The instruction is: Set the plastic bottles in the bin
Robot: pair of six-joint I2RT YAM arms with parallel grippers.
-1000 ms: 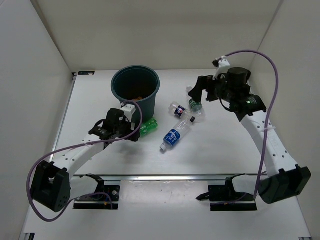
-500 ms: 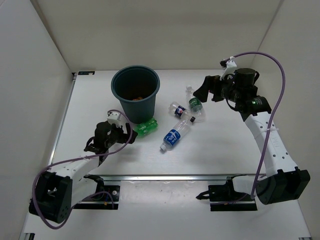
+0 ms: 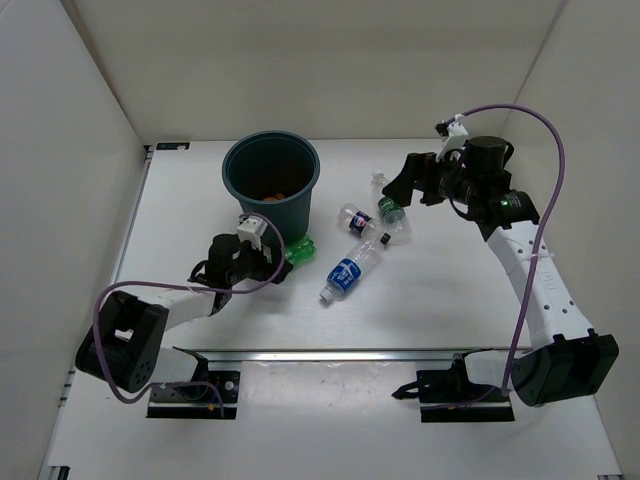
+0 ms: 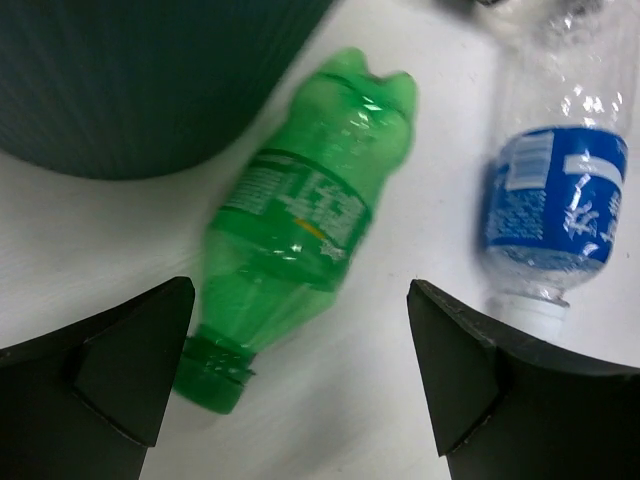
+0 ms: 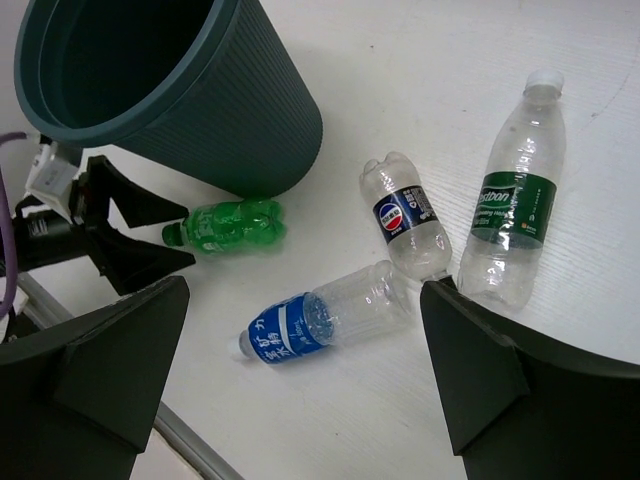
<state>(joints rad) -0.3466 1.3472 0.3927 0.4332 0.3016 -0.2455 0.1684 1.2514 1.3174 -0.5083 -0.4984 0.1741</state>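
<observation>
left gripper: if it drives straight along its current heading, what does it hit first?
Most likely the green bottle, lying on the table ahead of the left gripper, framed between its open fingers, cap end nearest. The bin wall is beyond, up-left. Depth is unclear.

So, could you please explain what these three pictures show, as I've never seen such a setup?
Two robot arms are bolted to a table. One picture looks down from above. The other two come from wrist cameras, and the black wedges are each gripper's own fingers. On the table stands a dark bin. Lying near it are a green bottle, a blue-label bottle, a dark-label bottle and a green-label bottle. The left gripper is open, with the green bottle's cap end between its fingers. The right gripper hovers open, holding nothing.
</observation>
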